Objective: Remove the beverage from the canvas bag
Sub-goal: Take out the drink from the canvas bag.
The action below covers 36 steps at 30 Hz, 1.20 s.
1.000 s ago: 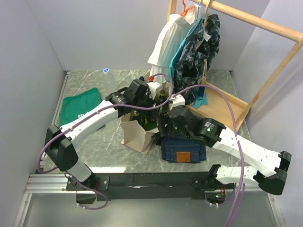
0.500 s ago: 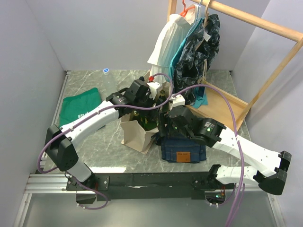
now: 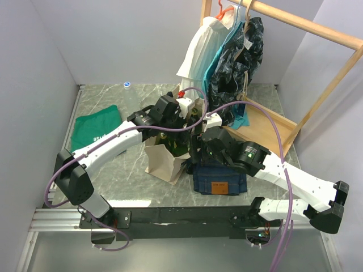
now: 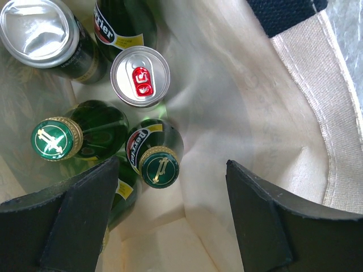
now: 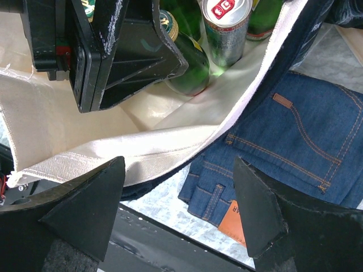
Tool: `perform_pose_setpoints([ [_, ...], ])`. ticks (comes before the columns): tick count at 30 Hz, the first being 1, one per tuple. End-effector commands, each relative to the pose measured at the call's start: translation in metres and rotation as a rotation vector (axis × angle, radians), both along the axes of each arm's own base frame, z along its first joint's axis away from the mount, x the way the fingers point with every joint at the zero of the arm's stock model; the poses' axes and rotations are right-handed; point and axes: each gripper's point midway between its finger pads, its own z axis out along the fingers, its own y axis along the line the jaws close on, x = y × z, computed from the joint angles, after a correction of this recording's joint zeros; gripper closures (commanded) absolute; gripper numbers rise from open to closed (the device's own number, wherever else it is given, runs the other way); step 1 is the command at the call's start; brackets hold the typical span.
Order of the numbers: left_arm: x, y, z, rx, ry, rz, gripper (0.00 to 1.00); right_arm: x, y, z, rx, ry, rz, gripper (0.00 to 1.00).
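The cream canvas bag (image 3: 164, 161) stands mid-table. In the left wrist view I look down into the bag (image 4: 249, 102): a green bottle with a green cap (image 4: 160, 168), a second one (image 4: 55, 139), a can with a red tab (image 4: 140, 76) and a dented silver can top (image 4: 38, 25). My left gripper (image 4: 173, 221) is open and empty inside the bag's mouth, above the bottles, its left finger (image 4: 74, 221) beside the nearer bottle. My right gripper (image 5: 178, 209) is open and empty, straddling the bag's near rim (image 5: 142, 153), without closing on it. It sits just right of the bag (image 3: 195, 154).
Folded blue jeans (image 3: 218, 178) lie against the bag's right side, under my right arm. A green cloth (image 3: 96, 129) lies at the left. A wooden rack with hanging clothes (image 3: 238, 56) stands behind. A small bottle with a blue cap (image 3: 127, 85) stands at the back.
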Motion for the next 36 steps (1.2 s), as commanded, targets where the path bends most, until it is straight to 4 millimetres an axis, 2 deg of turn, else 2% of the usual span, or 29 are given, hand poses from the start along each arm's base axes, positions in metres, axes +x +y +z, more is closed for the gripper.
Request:
perform_pose_setpoints([
  [1, 0.0018, -0.0056, 0.0098, -0.033, -0.028, 0.001, 0.18, 0.0058, -0.0008, 0.0175, 0.027, -0.05, -0.016, 0.18],
  [9, 0.0014, -0.0032, 0.0102, -0.037, -0.034, 0.012, 0.18, 0.0066, -0.0006, 0.0203, 0.034, -0.059, -0.02, 0.18],
  [17, 0.0008, -0.0041, 0.0083, -0.036, -0.023, 0.012, 0.25, 0.0059, -0.0015, 0.0189, 0.035, -0.058, -0.021, 0.18],
  [18, 0.0007, -0.0043, 0.0084, -0.036, -0.022, 0.011, 0.28, 0.0061, -0.0013, 0.0191, 0.036, -0.059, -0.021, 0.18],
  [26, 0.0006, -0.0046, 0.0078, -0.035, -0.02, 0.01, 0.31, 0.0063, -0.003, 0.0191, 0.038, -0.06, -0.028, 0.18],
  [30, 0.0014, -0.0035, 0.0057, -0.025, -0.013, 0.02, 0.28, 0.0051, -0.0019, 0.0193, 0.04, -0.062, -0.019, 0.18],
  [36, -0.001, -0.0051, 0.0088, -0.045, -0.014, 0.011, 0.3, 0.0069, -0.0004, 0.0189, 0.032, -0.062, -0.017, 0.18],
])
